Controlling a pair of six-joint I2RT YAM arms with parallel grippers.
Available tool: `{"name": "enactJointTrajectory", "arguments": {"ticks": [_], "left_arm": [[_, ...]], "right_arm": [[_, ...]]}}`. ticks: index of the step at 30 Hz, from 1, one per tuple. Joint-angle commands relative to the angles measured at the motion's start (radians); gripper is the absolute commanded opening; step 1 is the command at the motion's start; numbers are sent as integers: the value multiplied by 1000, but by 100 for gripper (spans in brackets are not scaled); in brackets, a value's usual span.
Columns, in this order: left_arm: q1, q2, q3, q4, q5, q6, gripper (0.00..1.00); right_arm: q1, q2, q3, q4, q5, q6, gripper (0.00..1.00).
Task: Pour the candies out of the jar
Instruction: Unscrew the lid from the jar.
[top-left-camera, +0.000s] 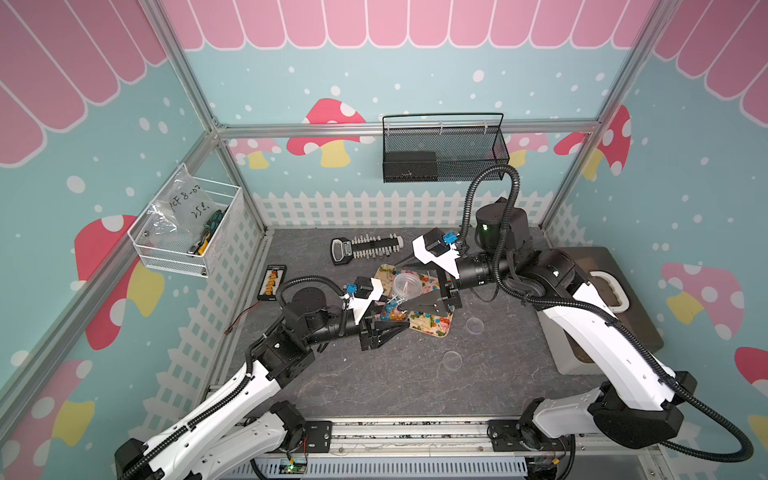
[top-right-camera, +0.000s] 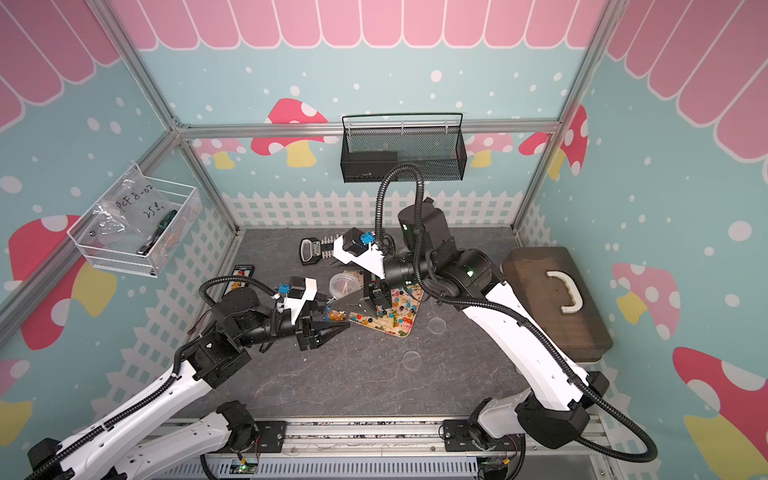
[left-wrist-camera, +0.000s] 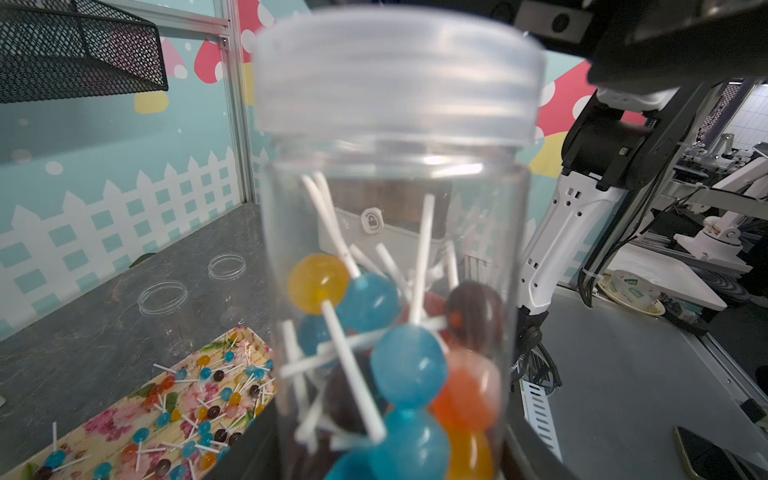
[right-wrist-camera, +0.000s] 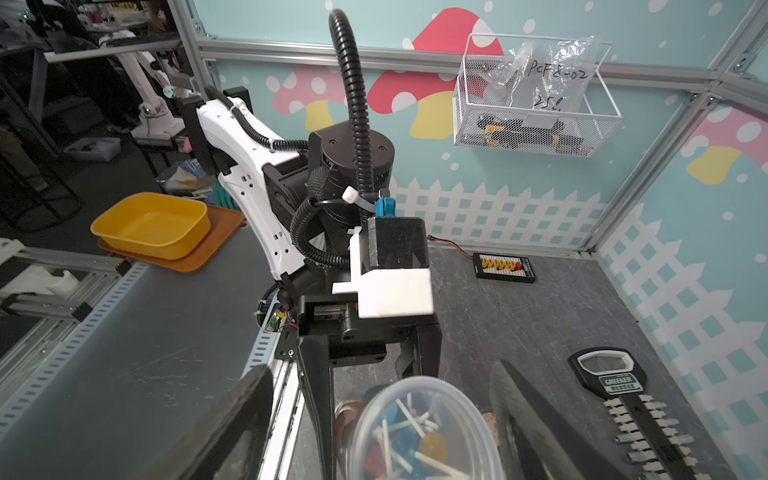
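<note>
A clear plastic jar (left-wrist-camera: 395, 249) stands upright over a floral tray (top-left-camera: 444, 335) with its clear screw lid (left-wrist-camera: 395, 75) on top. The candies (left-wrist-camera: 409, 365), small lollipops with blue, orange, yellow and dark heads on white sticks, lie in its lower part. My left gripper (top-left-camera: 390, 322) is shut on the jar's body, a dark finger on each side. The right gripper (right-wrist-camera: 386, 424) is open at lid height, one finger (right-wrist-camera: 237, 419) well clear of the lid (right-wrist-camera: 424, 428) and the other close beside it. Many more candies (left-wrist-camera: 199, 411) lie spread on the tray (left-wrist-camera: 108, 419).
Two empty clear round jars stand open on the grey table right of the tray. A brown box with a white handle (top-left-camera: 615, 291) stands at the right. A black toothed tool (top-left-camera: 365, 248) and a connector board (top-left-camera: 272, 283) lie behind and left. Baskets (top-left-camera: 444, 149) (top-left-camera: 187, 228) hang on the walls.
</note>
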Motion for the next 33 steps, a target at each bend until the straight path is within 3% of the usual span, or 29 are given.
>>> {"name": "enactJointTrajectory", "arguments": {"ticks": [1, 6, 10, 19, 33], "left_arm": [[4, -9, -6, 14, -25, 3, 59], [5, -22, -8, 2, -55, 19, 59], [5, -29, -8, -11, -77, 34, 59], [5, -22, 3, -38, -97, 60, 59], [5, -38, -7, -43, -99, 58, 59]], "right_arm": [[-2, -42, -10, 63, 33, 48, 84], [-1, -64, -4, 77, 353, 340, 84], [11, -68, 11, 22, 431, 482, 83], [106, -41, 41, -77, 552, 531, 83], [159, 18, 42, -81, 568, 533, 84]]}}
